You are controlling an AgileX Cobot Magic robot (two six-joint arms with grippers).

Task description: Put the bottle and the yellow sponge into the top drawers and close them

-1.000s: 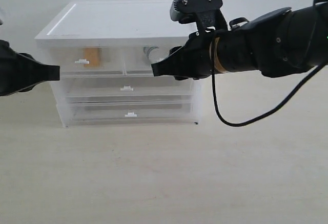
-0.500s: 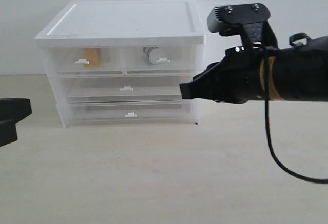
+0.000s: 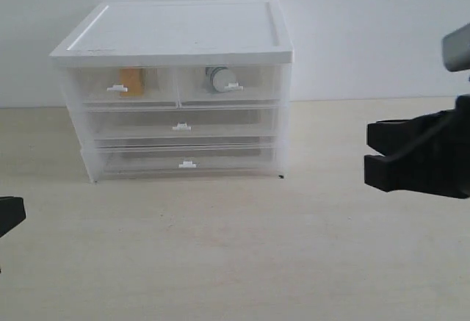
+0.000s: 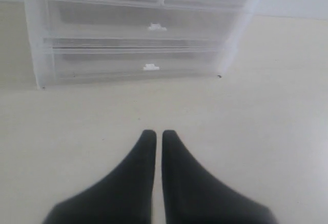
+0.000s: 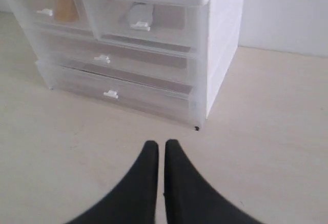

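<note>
On the surface (image 3: 235, 247), the cabinet (image 3: 176, 34) has its top drawers (image 3: 95, 93) looking flush shut. The left gripper (image 4: 154, 137) and right gripper (image 5: 161, 147), pinched closed and empty, need only park clear. The bottle (image 3: 216, 78) lies in the right drawer, the yellow sponge (image 3: 132, 81) in the left.

**Translucent plastic cabinet with flat white top (image 3: 176, 31) on pale beige table (image 3: 235, 262)**

The cabinet stands near the table's far edge, left of its middle. Its two full-width clear plastic lower drawers (image 3: 220, 124) sit shut.
</note>
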